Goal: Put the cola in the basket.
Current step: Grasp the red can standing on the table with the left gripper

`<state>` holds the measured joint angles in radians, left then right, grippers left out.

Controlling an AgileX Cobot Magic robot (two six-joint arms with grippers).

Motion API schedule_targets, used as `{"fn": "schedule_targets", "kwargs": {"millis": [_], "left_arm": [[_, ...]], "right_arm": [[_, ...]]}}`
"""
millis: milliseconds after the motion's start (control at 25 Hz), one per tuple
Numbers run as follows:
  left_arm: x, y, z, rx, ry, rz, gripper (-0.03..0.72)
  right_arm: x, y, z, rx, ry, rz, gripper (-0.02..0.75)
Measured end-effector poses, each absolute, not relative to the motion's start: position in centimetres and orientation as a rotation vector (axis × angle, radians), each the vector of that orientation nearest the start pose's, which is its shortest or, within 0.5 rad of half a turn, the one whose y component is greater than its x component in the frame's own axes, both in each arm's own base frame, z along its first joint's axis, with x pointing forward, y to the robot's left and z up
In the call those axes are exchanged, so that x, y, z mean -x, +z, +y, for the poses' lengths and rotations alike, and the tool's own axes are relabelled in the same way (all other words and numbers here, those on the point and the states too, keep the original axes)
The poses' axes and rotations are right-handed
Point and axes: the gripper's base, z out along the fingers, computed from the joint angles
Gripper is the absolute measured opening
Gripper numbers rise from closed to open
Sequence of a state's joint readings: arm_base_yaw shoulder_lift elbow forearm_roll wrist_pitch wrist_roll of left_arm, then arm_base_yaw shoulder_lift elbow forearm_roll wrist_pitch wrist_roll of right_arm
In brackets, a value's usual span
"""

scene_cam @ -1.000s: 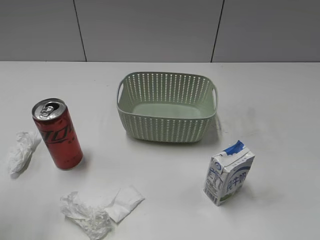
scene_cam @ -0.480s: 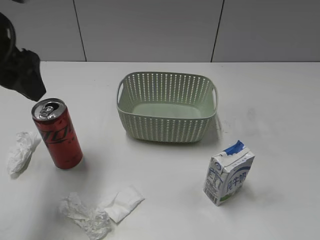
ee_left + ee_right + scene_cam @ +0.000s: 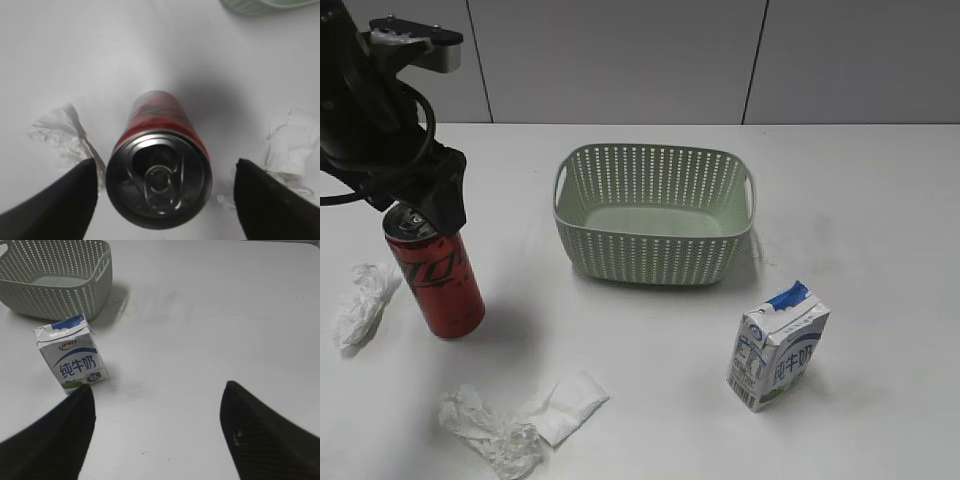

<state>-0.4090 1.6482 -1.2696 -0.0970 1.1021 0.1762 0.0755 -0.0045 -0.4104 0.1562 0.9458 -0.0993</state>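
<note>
Cola point(image 3: 437, 283) stands upright on the white surface point(image 3: 860, 200) at the left, well apart from the pale green basket point(image 3: 655, 255), which sits farther back near the middle with nothing in it. Directly above the can's silver top hangs the left claw point(image 3: 159, 192), fingers spread wide to either side of the rim and not touching it; in the exterior view the black arm hides part of the can's lid, so how near the claw is to it seems hard to judge. Crumpled tissue point(image 3: 362, 302) lies just left of the can, and more tissue point(image 3: 520, 420) lies in front. A blue-white milk carton point(image 3: 71, 355) stands upright near the basket's corner. The right claw point(image 3: 157, 432) hovers over bare surface with its fingers apart, gripping nothing.
</note>
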Motion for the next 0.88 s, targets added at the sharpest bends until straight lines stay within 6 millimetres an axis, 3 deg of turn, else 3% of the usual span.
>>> {"fn": "schedule_targets", "kwargs": {"millis": [200, 720, 880], "left_arm": [[-29.8, 26.0, -13.6, -0.804, -0.148, 2.841, 0.651], [-30.7, 22.3, -14.0, -0.843, -0.114, 2.978, 0.645], [-30.8, 21.8, -14.0, -0.849, -0.11, 2.998, 0.607]], "right_arm": [[-0.7, 26.2, 1.2, 0.164, 0.171, 2.002, 0.59], [-0.7, 26.2, 1.2, 0.164, 0.171, 2.002, 0.59], [-0.7, 26.2, 1.2, 0.164, 0.171, 2.002, 0.59]]}}
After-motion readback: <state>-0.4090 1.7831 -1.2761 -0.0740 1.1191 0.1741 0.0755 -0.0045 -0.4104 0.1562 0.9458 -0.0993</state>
